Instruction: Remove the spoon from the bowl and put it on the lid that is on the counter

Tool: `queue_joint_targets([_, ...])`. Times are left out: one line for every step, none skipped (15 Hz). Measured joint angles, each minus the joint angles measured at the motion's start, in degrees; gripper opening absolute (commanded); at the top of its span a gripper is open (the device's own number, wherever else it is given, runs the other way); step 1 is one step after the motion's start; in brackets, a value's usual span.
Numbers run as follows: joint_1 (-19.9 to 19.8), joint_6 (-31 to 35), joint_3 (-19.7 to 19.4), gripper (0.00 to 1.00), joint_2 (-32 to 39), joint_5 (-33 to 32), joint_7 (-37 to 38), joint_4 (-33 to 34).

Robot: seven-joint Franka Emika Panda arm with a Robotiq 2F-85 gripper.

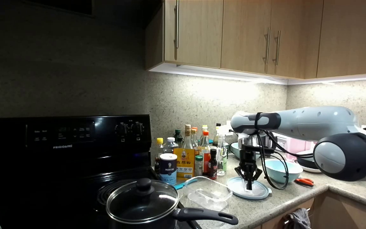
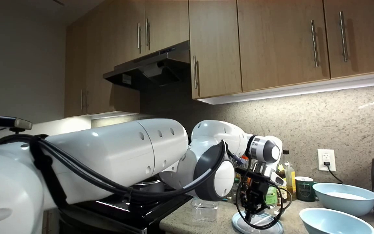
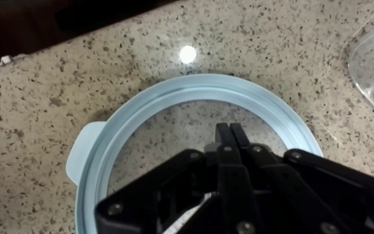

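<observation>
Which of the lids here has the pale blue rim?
The round lid on the counter, below the gripper. The glass lid on the saucepan is edged in silver and has a black knob.

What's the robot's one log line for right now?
black two-fingered gripper: closed | place: over round clear pale-blue-rimmed lid on speckled beige counter | touching lid: can't tell | spoon: can't make out

The counter [image 3: 31,110] carries lid [image 1: 260,192], bowls [image 1: 293,174] and bottles [image 1: 213,165].
</observation>
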Motion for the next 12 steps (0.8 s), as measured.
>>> queue_joint_targets([0.09, 0.12, -0.47, 0.13, -0.01, -0.15, 0.42, 0.04])
queue_joint_targets([0.18, 0.14, -0.94, 0.45, -0.06, -0.19, 0.56, 0.08])
queue_joint_targets([0.22, 0.14, -1.2, 0.51, -0.11, -0.2, 0.61, 0.09])
queue_joint_targets([0.23, 0.14, -1.24, 0.58, -0.11, -0.2, 0.61, 0.09])
queue_joint_targets([0.23, 0.4, -1.24, 0.63, -0.08, -0.2, 0.61, 0.08])
queue_joint_targets([0.23, 0.94, -1.24, 0.69, -0.06, -0.2, 0.61, 0.08])
queue_joint_targets([0.23, 1.62, -1.24, 0.76, -0.06, -0.2, 0.61, 0.08])
queue_joint_targets([0.23, 2.47, -1.24, 0.82, -0.04, -0.2, 0.61, 0.08])
queue_joint_targets([0.23, 3.49, -1.24, 0.89, 0.0, -0.2, 0.61, 0.08])
queue_joint_targets([0.23, 4.57, -1.24, 0.95, 0.05, -0.2, 0.61, 0.08])
queue_joint_targets([0.23, 5.94, -1.3, 1.0, 0.12, -0.2, 0.61, 0.08])
queue_joint_targets([0.23, 7.43, -1.41, 1.0, 0.2, -0.2, 0.61, 0.08])
